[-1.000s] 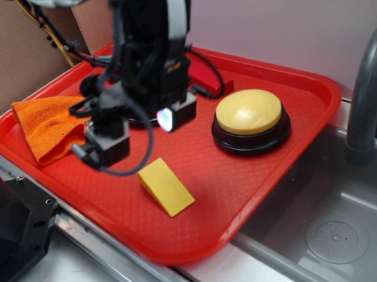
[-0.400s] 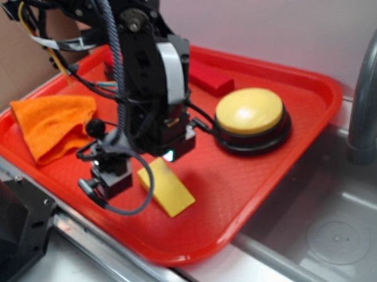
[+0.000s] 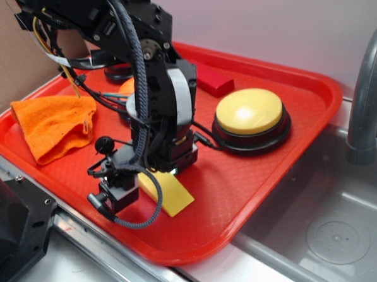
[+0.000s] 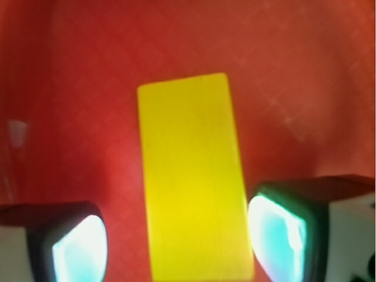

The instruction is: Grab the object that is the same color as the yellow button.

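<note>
No writing or labels readable anywhere. Gripper [image 4: 179, 235] open and down over the wedge [image 4: 191, 176] — one pad [image 4: 79, 249] apart from the block's side, the other pad [image 4: 276, 235] just beside or touching its opposite side, nothing clamped. Wedge [image 3: 172, 193] flat on the tray [image 3: 272, 168] near its front edge, partly hidden under the arm, well apart from the yellow button [image 3: 249, 112] toward the right edge and the cloth [image 3: 51, 123] at the left corner.

arm [image 3: 151, 86]: black links, grey band | braided black cable, yellow wires | fingers [image 4: 79, 247]: pale glowing pads, black-edged
</note>
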Motion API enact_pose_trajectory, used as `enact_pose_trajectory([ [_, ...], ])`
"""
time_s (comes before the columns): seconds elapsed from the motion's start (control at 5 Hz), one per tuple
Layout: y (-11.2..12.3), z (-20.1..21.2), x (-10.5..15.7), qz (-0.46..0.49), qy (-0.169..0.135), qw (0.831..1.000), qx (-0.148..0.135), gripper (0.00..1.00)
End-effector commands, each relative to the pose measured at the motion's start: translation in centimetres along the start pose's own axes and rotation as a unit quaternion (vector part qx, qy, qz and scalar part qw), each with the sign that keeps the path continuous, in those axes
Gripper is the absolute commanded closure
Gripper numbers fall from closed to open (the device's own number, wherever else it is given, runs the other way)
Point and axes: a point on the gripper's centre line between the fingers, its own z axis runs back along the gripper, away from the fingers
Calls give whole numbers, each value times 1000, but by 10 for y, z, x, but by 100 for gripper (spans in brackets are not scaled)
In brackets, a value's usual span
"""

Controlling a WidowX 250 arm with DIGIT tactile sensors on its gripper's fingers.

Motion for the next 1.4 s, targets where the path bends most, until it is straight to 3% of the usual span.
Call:
enact_pose_trajectory([
  [0.0,-10,-12,-8,23,-4,1000,-6,0],
  [0.2,-8,-13,-8,29,-3,1000,-2,100],
  [0.4,-6,-9,-10,31,14,999,4,100],
  [0.6,-6,12,-14,97,10,995,8,100],
  [0.8,-7,53,-37,220,-30,975,6,100],
  [1.0,-15,92,-64,341,-78,936,21,100],
  [1.2,-26,124,-78,455,-115,883,16,100],
])
